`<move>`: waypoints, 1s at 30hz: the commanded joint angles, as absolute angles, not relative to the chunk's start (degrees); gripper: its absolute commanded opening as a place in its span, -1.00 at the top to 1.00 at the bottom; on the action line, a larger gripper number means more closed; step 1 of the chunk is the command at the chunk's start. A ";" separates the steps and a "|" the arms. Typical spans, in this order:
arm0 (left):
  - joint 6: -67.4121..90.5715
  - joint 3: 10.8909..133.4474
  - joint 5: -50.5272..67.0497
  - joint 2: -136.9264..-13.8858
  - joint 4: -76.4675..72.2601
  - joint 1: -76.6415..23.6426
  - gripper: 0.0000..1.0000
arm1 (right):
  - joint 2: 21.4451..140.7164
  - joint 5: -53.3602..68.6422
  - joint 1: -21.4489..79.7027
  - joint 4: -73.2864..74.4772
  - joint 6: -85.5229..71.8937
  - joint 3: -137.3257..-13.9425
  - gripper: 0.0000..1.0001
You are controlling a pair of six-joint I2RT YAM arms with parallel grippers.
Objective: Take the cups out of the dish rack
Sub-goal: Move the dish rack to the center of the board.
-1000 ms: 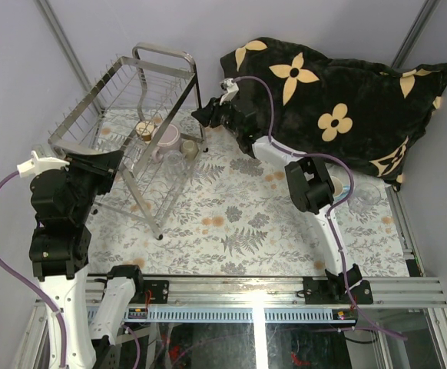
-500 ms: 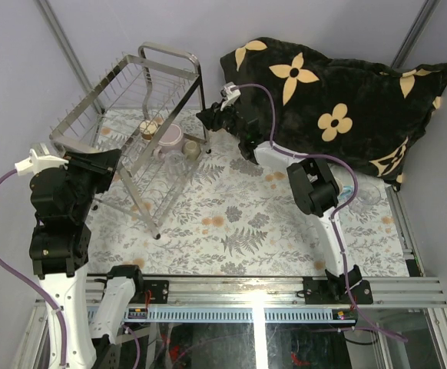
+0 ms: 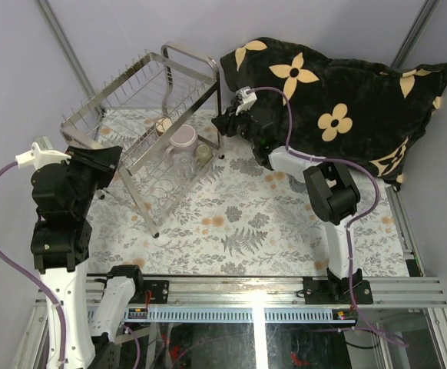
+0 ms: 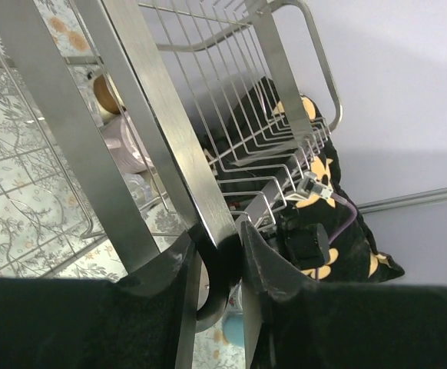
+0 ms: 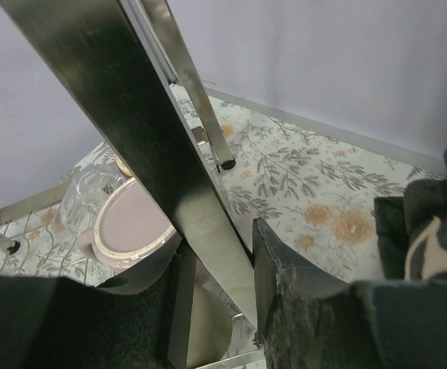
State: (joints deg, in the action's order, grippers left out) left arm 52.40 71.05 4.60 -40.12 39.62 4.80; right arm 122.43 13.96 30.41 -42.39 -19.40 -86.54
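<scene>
Soft, even, fairly bright light fills the overhead view. Shadows under the dish rack [image 3: 143,108] fall faint and spread out on the patterned table [image 3: 239,223]. White glare streaks the metal rail [image 3: 262,296] at bottom centre. The pillow [image 3: 339,100] at upper right loses detail in its black parts.

In the left wrist view, the left gripper [image 4: 217,234] along the bottom is dark, underexposed and blurred, while the rack's bars carry pale highlights. In the right wrist view, the right gripper [image 5: 216,242] and the close bar are soft and dim, and the table behind is sharper.
</scene>
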 commanded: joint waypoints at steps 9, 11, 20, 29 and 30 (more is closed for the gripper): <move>46.32 73.66 0.73 -49.41 31.04 4.68 0.79 | 107.84 11.85 28.83 -40.53 -26.15 -79.63 1.00; 46.32 73.63 0.82 -50.54 30.33 4.61 0.79 | 107.29 11.95 28.87 -40.07 -26.49 -79.40 1.00; 45.99 73.48 -1.52 -53.80 29.49 4.67 0.78 | 106.97 11.77 28.76 -37.74 -28.00 -79.42 1.00; 48.08 70.85 -1.20 -52.29 28.32 4.69 0.21 | 106.45 11.64 28.63 -35.96 -26.83 -78.15 0.54; 48.15 70.50 -1.29 -51.77 28.30 4.66 0.15 | 106.29 11.75 28.65 -35.75 -26.75 -78.28 0.52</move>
State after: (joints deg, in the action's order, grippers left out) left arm 46.85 72.58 -0.03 -52.38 30.52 4.89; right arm 112.49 9.10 28.05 -34.89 -18.81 -77.67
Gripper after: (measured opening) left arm 0.379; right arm 0.375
